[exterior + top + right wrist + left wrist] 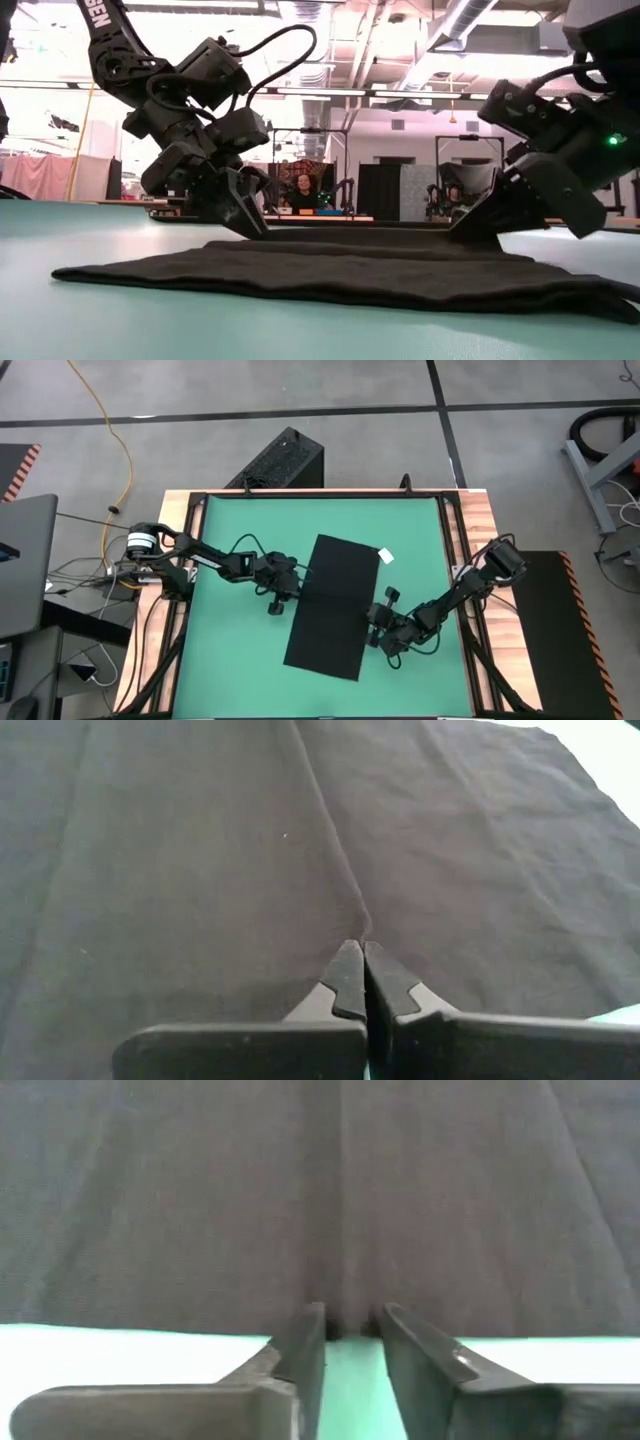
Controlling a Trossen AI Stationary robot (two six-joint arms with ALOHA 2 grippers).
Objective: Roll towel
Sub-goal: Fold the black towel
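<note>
The black towel (330, 605) lies spread flat on the green mat (240, 650), its long way running from the far side to the near side. Its small white tag (386, 556) is at the far right corner. A crease crosses its middle. My left gripper (298, 594) is down at the middle of the towel's left edge, its fingers nearly together on it. My right gripper (373, 622) is down at the right edge, shut on the cloth. Both also show in the low view, the left gripper (248, 226) and the right gripper (478, 228), with their tips at the cloth. My left gripper is at the towel's left edge (348, 1326) with its two fingertips a little apart, about midway along that edge, where the crease ends. The fingers slant down from the table's left. The towel lies flat on the mat. My right gripper pinches a small pucker of cloth (362, 932) between its shut fingertips, just inside the towel's right edge, at the crease. The fingers slant down from the table's right. The towel lies on the mat around them.
The mat fills the table inside a wooden frame (470, 560). Bare mat lies left (230, 560) and right (420, 540) of the towel. A laptop (25, 560) and cables sit off the table's left side. A person shows far off in the room (300, 190).
</note>
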